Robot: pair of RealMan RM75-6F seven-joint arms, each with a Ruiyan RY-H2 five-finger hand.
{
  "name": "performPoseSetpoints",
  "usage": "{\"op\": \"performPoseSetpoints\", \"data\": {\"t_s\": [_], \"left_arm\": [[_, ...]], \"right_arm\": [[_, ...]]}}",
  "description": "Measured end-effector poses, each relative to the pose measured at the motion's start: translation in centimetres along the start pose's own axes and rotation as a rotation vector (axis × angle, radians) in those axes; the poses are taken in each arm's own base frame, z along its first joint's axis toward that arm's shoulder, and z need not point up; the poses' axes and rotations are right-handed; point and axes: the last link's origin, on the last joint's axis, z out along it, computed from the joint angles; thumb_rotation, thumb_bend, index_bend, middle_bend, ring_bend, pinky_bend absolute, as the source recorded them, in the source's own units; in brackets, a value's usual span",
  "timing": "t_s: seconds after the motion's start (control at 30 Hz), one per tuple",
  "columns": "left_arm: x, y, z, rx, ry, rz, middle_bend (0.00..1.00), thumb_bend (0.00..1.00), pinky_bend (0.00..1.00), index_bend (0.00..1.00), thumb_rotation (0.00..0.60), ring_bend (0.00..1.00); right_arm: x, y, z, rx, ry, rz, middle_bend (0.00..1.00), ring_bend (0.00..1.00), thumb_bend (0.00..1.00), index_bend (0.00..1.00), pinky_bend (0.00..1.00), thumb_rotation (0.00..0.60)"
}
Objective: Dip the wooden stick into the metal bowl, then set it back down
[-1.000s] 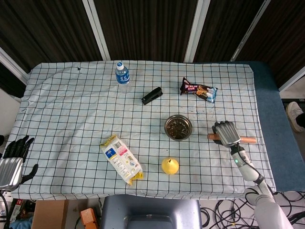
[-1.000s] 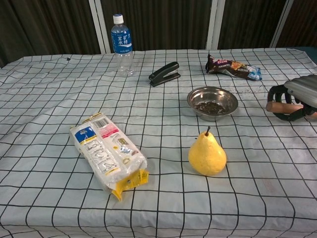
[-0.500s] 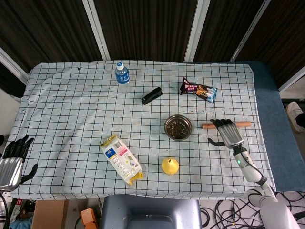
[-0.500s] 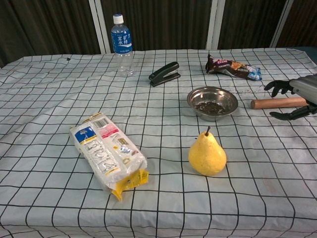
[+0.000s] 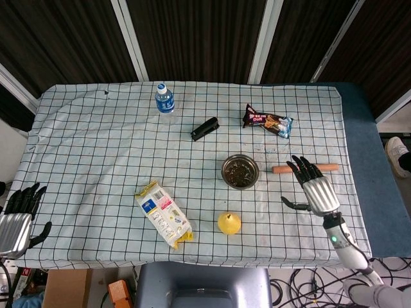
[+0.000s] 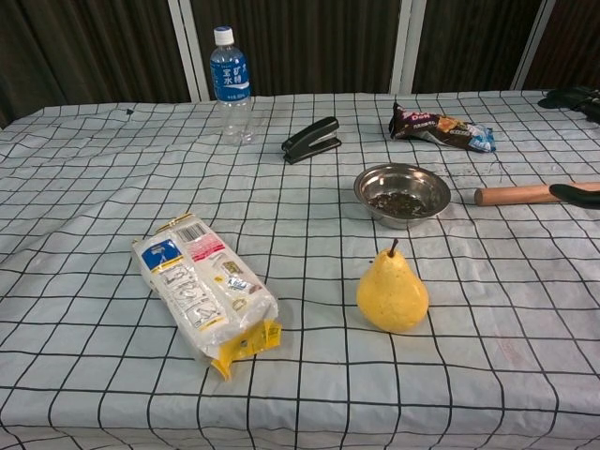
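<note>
stick (image 5: 305, 169) flat on cloth, just right of bowl (image 5: 240, 171), long axis left-right. right hand (image 5: 315, 188) just near side of it, fingers spread, holding nothing, fingertips overlapping stick mid-length. left hand (image 5: 17, 216) far off at left edge, empty, fingers apart.

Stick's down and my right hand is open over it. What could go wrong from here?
The wooden stick is round and lies free on the cloth, so it may roll if the right hand, whose fingertips lie over it, brushes it. It also rests close to the metal bowl, which a careless sweep could knock.
</note>
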Motion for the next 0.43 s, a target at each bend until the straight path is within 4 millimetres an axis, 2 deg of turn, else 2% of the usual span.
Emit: {"op": "performPoseSetpoints", "data": {"t_s": [0.13, 0.23, 0.33, 0.43], "left_arm": [[-0.2, 0.2, -0.2, -0.011, 0.003, 0.037, 0.00, 0.38, 0.01, 0.00, 0.600, 0.00], [-0.4, 0.7, -0.4, -0.029, 0.008, 0.060, 0.00, 0.39, 0.01, 0.00, 0.600, 0.00], [-0.3, 1.0, -0.5, -0.045, 0.027, 0.059, 0.00, 0.39, 0.01, 0.00, 0.600, 0.00], [-0.3, 1.0, -0.7, -0.053, 0.044, 0.056, 0.00, 0.39, 0.01, 0.00, 0.600, 0.00]], "right_arm": [[3.2, -2.6, -4.6, -0.086, 0.009, -0.022, 0.00, 0.00, 0.20, 0.00, 0.00, 0.293], [4.9, -4.1, -6.6, -0.149, -0.005, -0.057, 0.00, 0.00, 0.20, 0.00, 0.00, 0.309], [6.1, -3.7, -8.3, -0.208, -0.025, -0.090, 0.00, 0.00, 0.20, 0.00, 0.00, 0.309], [7.0, -1.9, -10.1, -0.263, -0.039, -0.123, 0.00, 0.00, 0.20, 0.00, 0.00, 0.309]]}}
